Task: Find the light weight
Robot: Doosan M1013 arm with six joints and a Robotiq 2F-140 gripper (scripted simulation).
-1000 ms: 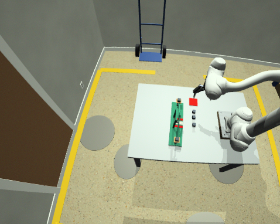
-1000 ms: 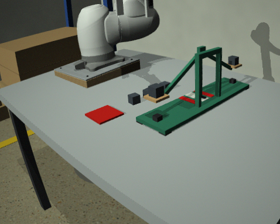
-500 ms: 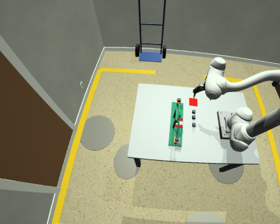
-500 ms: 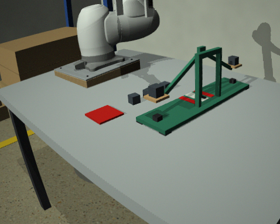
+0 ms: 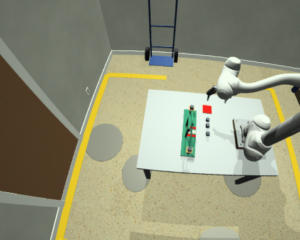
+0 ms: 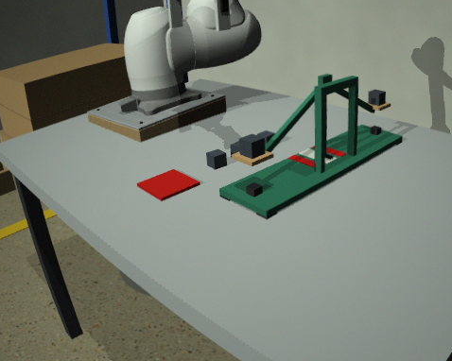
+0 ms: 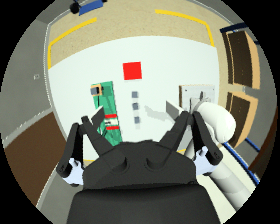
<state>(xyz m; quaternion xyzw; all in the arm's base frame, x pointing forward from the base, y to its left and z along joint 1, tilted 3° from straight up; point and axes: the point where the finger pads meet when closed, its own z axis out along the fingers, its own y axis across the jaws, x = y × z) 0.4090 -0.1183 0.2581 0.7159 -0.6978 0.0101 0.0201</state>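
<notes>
The green rocker balance (image 5: 188,132) stands mid-table. Each pan carries one dark grey weight. The pan nearer the dish, with its weight (image 6: 252,146), hangs level with the other. The far pan with its weight (image 6: 376,97) is at the same height. Three more weights lie in a row on the table (image 5: 207,119) (image 5: 207,125) (image 5: 207,133). The flat red dish (image 5: 207,109) lies right side up and bare beside the nearer pan, and also shows in the wrist view (image 7: 131,71). My gripper (image 5: 211,91) hangs open and empty high above the table's back part, near the dish; its fingers spread wide.
The arm's base plate (image 6: 157,110) sits at the table's edge beyond the row of weights. Cardboard boxes (image 6: 56,81) stand behind the table. A blue hand truck (image 5: 161,31) stands at the far wall. Yellow floor tape rings the table.
</notes>
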